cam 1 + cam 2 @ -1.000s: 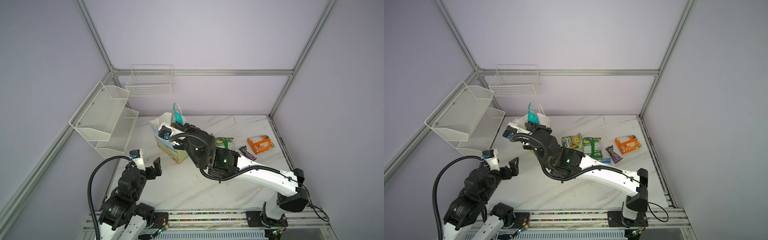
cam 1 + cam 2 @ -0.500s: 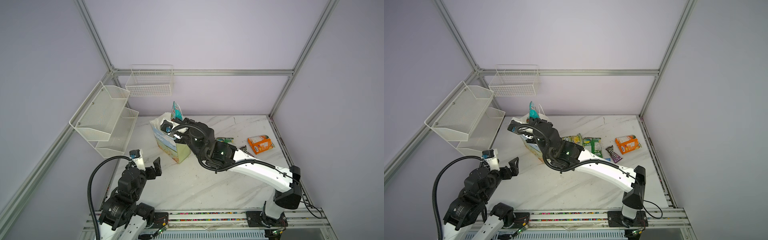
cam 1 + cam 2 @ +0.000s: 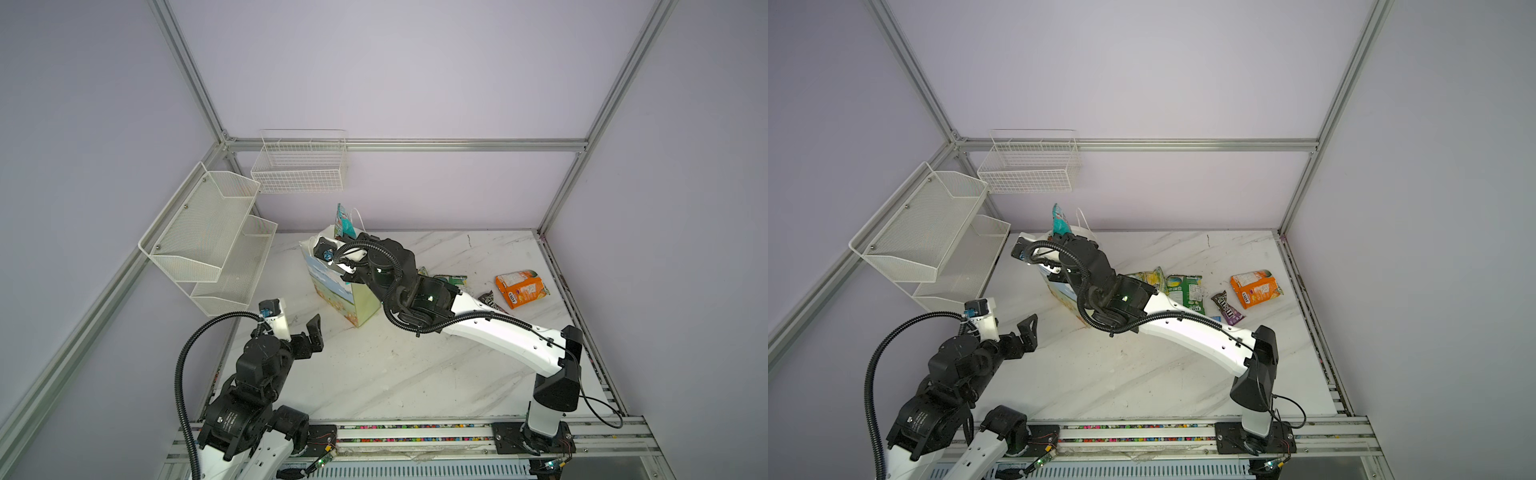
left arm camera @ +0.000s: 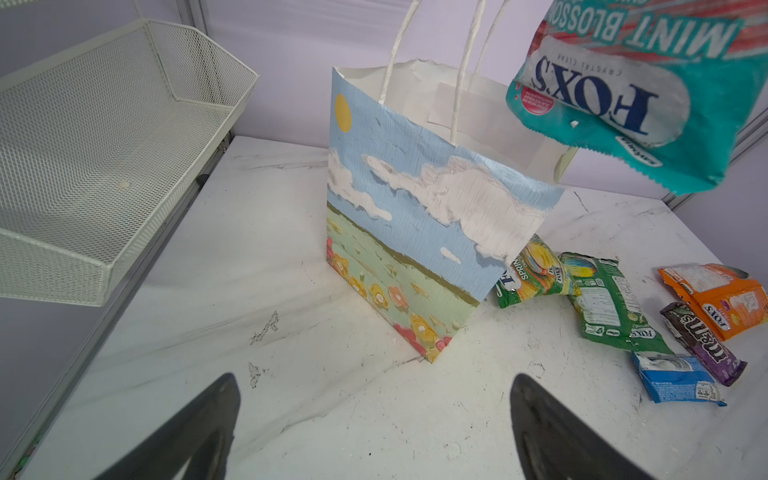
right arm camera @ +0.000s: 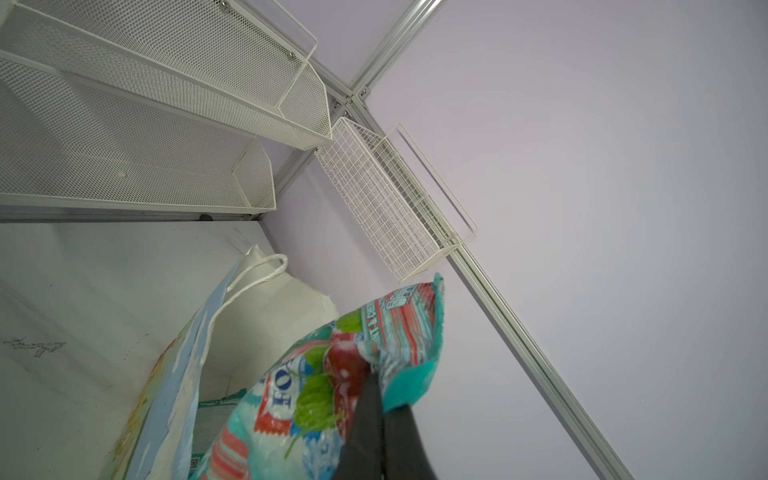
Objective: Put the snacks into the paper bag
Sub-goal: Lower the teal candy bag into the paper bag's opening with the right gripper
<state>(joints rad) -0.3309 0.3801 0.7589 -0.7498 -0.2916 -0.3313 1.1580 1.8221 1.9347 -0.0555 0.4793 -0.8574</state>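
Risk: teal packet [image 4: 623,104], pinched in right end effector [image 5: 376,386], hanging over paper bag [image 4: 415,232] near tabletop's [image 4: 208,291] far-left corner, possibly snagging string handles [image 4: 465,75], toppling bag. Left end effector [image 4: 374,386] gaping, idling.

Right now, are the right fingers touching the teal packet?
Touching. The right wrist view shows the right fingers clamped shut on the edge of the teal packet, with no gap between them.
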